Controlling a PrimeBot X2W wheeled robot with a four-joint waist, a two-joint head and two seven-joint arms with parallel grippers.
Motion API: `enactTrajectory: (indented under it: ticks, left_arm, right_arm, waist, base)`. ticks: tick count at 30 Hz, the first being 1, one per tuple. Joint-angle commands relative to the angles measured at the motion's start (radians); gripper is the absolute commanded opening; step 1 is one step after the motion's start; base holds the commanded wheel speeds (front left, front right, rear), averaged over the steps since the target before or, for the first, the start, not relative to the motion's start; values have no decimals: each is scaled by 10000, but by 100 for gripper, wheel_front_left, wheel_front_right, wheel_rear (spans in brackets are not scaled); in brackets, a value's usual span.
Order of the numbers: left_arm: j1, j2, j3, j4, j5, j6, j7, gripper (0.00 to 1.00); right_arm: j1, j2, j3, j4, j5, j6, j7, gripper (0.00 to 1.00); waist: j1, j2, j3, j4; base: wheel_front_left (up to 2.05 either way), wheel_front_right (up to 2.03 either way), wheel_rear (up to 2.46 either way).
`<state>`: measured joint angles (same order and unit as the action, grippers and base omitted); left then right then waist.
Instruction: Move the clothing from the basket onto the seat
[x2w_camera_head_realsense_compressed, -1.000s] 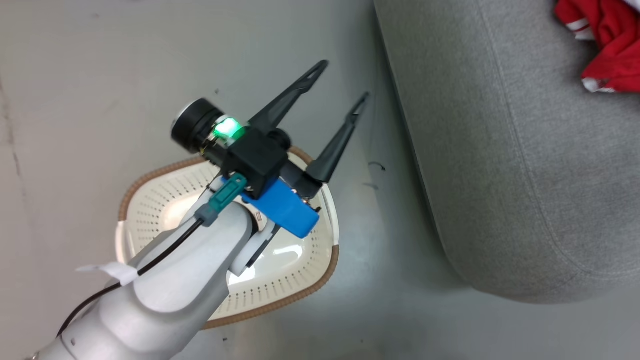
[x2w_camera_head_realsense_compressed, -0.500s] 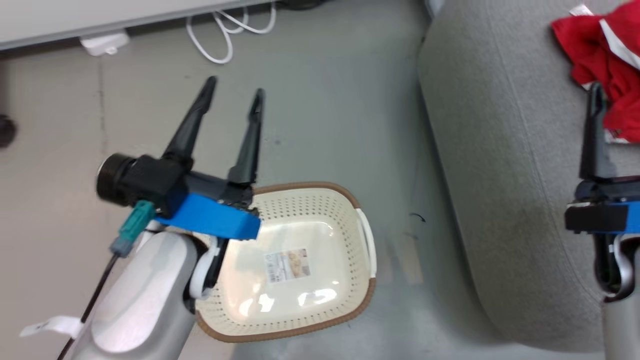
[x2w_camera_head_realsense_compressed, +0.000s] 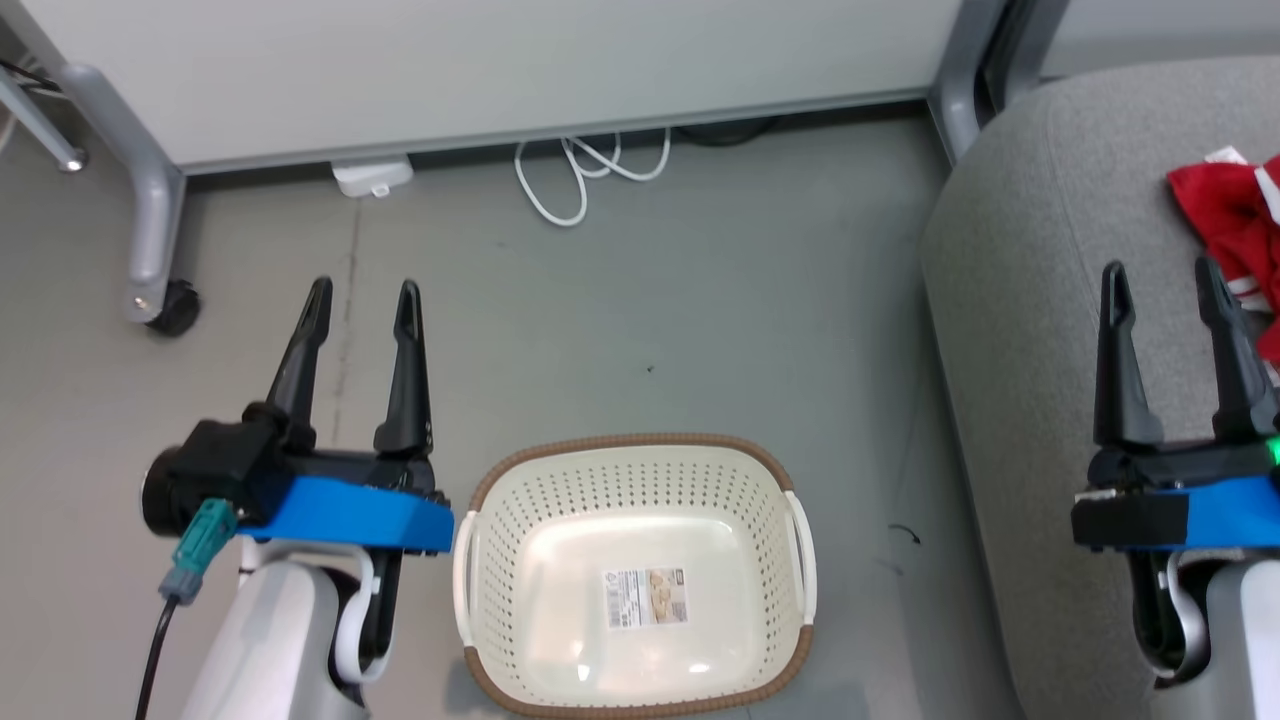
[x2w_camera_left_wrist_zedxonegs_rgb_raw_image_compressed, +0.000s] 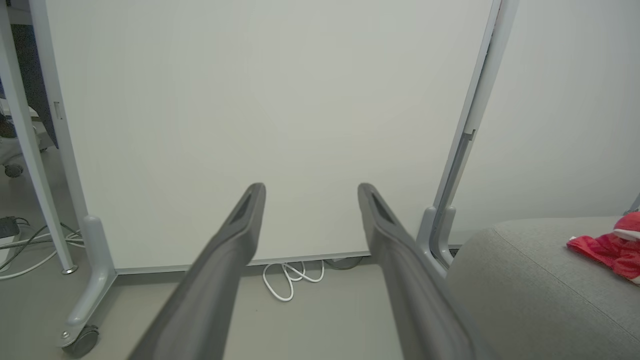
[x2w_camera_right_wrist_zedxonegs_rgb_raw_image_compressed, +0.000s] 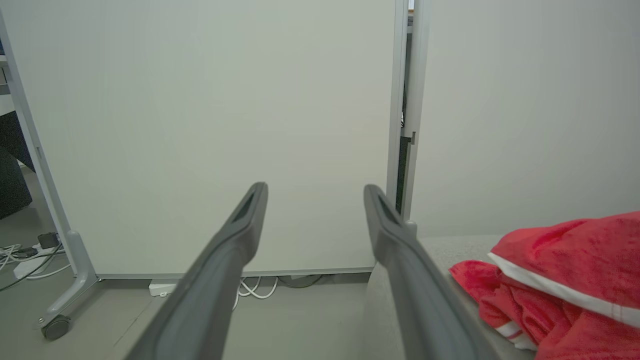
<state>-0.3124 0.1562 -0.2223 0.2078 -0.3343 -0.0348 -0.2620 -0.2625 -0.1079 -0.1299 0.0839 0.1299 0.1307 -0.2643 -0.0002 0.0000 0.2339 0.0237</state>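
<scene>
Left gripper (x2w_camera_head_realsense_compressed: 364, 287) shifted off basket (x2w_camera_head_realsense_compressed: 630, 441) rim, apart

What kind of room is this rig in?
Probably an office or lab test area, not a home: a white partition panel on a castered leg, loose white cable on the bare grey floor, with a grey sofa alongside.

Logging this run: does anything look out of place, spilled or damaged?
Nothing stands out. The basket sits upright and empty on the floor, the clothing lies bunched on the seat, and the left gripper and right gripper are open, holding nothing.
</scene>
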Motion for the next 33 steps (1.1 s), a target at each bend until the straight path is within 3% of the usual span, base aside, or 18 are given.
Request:
enactTrajectory:
  ticks: [1,17,33]
  left_arm:
    - [200,-48,110,47,91,-45,-41,100]
    - [1470,-663,1314,464,828,-708,-43,100]
    - [1660,-905,1702,572,1299,-882,-44,100]
  right_arm:
    - [225,47,-64,-40,-60,2,1,100]
    - [1678,571,-226,295,-37,3,1,100]
    - [1965,577,489,232,379,3,1,100]
  waist:
    - [2,0,-239,166]
    - [2,0,-1224,368]
    - [2,0,-1353,395]
  base:
    - [0,0,0]
    - [0,0,0]
    - [0,0,0]
